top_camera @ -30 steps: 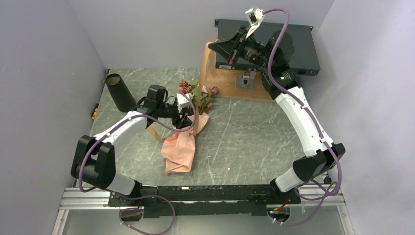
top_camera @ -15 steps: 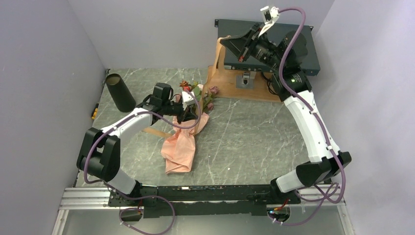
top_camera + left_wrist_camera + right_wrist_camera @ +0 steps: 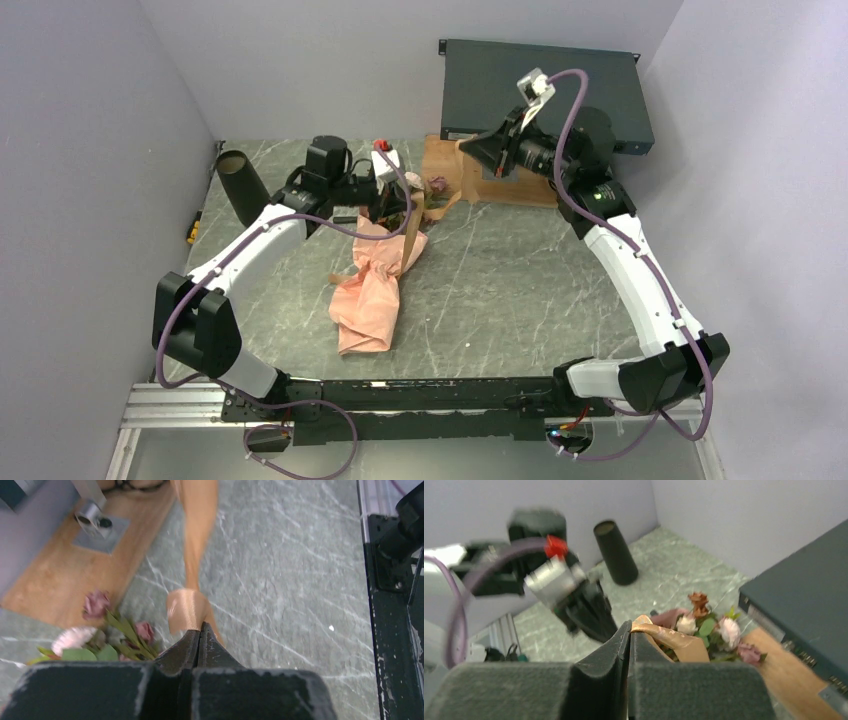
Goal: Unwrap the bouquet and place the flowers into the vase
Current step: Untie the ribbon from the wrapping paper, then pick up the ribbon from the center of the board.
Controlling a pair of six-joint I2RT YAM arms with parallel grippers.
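Left claw (image 3: 201, 626) and right claw (image 3: 630, 625) outstretched, far forward — both pinching ribbon (image 3: 187, 607).

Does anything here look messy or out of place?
Yes. The tan ribbon is strung between the left gripper and right gripper, both pinching it, and the pink paper lies crumpled on the table.

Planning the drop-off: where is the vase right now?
In the top view, the vase stands at the table's far-left corner, just left of the left arm.
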